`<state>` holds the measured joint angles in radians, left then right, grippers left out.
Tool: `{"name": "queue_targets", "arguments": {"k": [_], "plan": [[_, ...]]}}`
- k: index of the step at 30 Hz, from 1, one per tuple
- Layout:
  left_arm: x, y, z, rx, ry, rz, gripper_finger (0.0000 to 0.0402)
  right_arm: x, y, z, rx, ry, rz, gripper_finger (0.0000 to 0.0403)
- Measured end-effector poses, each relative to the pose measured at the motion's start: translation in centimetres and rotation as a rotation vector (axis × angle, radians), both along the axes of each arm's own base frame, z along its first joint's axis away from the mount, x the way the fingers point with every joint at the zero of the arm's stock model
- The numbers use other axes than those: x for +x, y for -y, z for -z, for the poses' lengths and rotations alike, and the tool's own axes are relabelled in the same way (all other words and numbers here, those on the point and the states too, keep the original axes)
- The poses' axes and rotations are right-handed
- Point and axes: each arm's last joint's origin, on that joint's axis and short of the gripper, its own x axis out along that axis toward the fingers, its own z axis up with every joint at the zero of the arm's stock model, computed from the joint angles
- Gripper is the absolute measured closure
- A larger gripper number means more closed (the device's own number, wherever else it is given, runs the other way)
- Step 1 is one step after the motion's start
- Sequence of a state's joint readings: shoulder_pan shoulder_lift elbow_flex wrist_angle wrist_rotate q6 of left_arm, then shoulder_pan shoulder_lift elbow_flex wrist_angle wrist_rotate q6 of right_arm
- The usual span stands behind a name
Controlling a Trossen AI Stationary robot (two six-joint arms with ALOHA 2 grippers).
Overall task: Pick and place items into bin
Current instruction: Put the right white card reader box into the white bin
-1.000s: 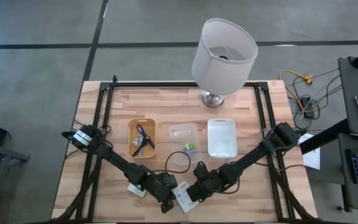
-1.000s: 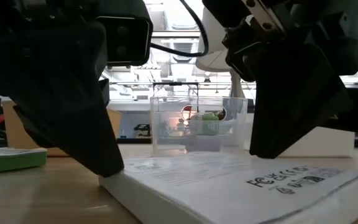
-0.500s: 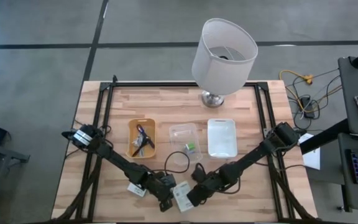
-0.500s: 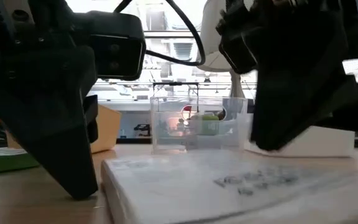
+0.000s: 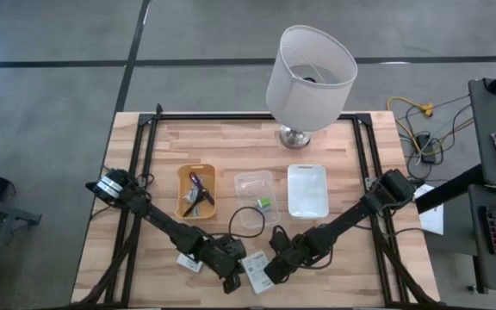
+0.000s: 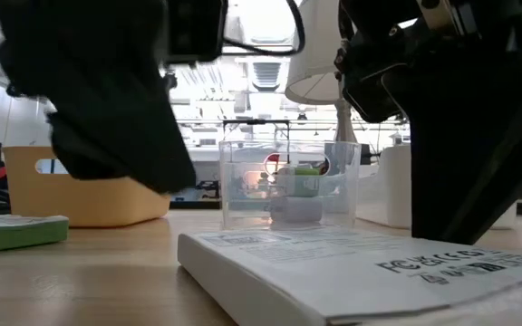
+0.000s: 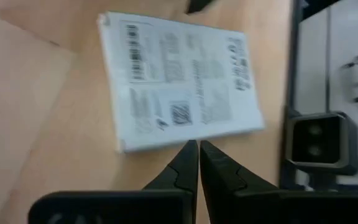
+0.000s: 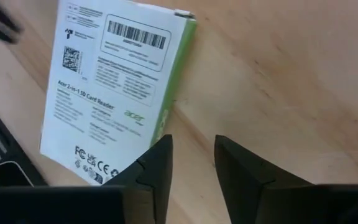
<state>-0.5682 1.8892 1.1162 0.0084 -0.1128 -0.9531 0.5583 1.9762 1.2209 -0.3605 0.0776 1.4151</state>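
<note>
A white printed card box (image 5: 254,273) (image 6: 333,272) lies flat on the wood near the table's near edge. In the right wrist view its side is green (image 8: 110,87). My left gripper (image 5: 233,269) (image 7: 197,149) is shut and hangs above the table just left of the box (image 7: 179,87). My right gripper (image 5: 269,269) (image 8: 191,146) is open and low at the box's right side. A second card box (image 5: 188,261) (image 6: 16,231) lies flat farther left. A thin black cable (image 5: 246,220) hangs looped in the air from my left arm. A yellow bin (image 5: 196,191) holds a dark stick and small bits. My right gripper stands with one finger (image 8: 157,165) over the box's corner (image 8: 126,168) and the other over bare wood. I cannot tell whether it touches the box, which lies flat on the table.
A clear container (image 5: 257,191) (image 6: 288,186) with a green-and-white block (image 5: 265,203) stands behind the cable. A white tray (image 5: 307,189) is to its right and a lamp (image 5: 308,77) stands at the far edge. Black frame rails (image 5: 136,172) run along both table sides.
My left gripper has risen a little. My right gripper has shifted a little toward the table's right. The box has slid and turned slightly on the table.
</note>
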Motion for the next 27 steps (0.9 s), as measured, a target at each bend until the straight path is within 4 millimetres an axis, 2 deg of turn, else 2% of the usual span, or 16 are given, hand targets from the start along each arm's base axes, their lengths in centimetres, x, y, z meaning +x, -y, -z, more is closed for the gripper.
{"name": "queue_targets", "arguments": {"k": [12, 17, 23, 27], "plan": [[1.0, 0.6, 2.7, -0.050, -0.014, 0.033, 0.0402, 0.0, -0.1, 0.0, 0.012, 0.001, 0.017, 0.0303], [0.5, 0.5, 3.5, -0.059, -0.055, 0.028, 0.0401, -0.1, -0.3, -0.1, 0.031, -0.009, -0.002, 0.0299], [0.4, 0.4, 3.7, -0.056, -0.065, 0.029, 0.0402, -0.5, -0.7, -0.7, 0.053, -0.004, -0.049, 0.0291], [0.5, 0.3, 3.6, -0.055, -0.065, 0.028, 0.0402, -0.8, -0.8, -2.0, 0.060, 0.023, -0.064, 0.0284]]}}
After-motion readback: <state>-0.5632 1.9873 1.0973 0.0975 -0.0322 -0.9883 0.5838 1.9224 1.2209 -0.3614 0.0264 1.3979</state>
